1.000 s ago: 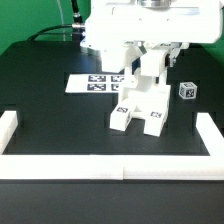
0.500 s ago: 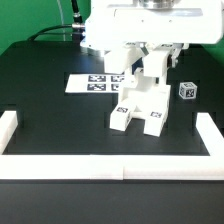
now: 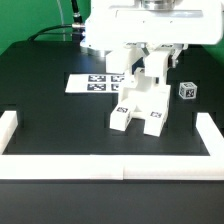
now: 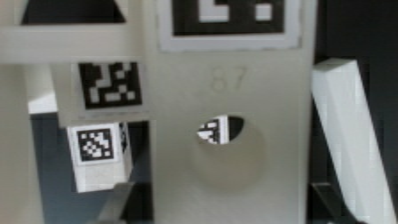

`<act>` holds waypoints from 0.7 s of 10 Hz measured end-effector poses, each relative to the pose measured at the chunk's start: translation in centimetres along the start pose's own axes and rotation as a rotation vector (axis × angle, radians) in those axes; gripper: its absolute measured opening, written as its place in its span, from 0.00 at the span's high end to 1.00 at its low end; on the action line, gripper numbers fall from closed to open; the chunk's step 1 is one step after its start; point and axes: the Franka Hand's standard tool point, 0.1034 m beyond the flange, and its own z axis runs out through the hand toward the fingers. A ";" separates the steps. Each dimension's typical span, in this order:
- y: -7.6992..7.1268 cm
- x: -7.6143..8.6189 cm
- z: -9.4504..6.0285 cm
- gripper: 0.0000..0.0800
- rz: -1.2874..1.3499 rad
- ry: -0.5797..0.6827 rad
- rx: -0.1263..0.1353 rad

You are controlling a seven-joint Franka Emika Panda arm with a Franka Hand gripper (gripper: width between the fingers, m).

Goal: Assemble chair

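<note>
1. one part-built small white blocky plastic chair stands mid black table, just beside the marker board.
2. its lower pieces look joined, and an upright slab rises from them.
3. the two-finger gripper appears clenched on a separate white piece above that slab.
4. one small tagged white cube piece lies loose, apart at the exterior view's right, so the assembly seems unfinished.
</note>
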 end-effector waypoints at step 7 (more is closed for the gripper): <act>-0.4 -0.4 0.1 0.64 -0.014 0.008 0.001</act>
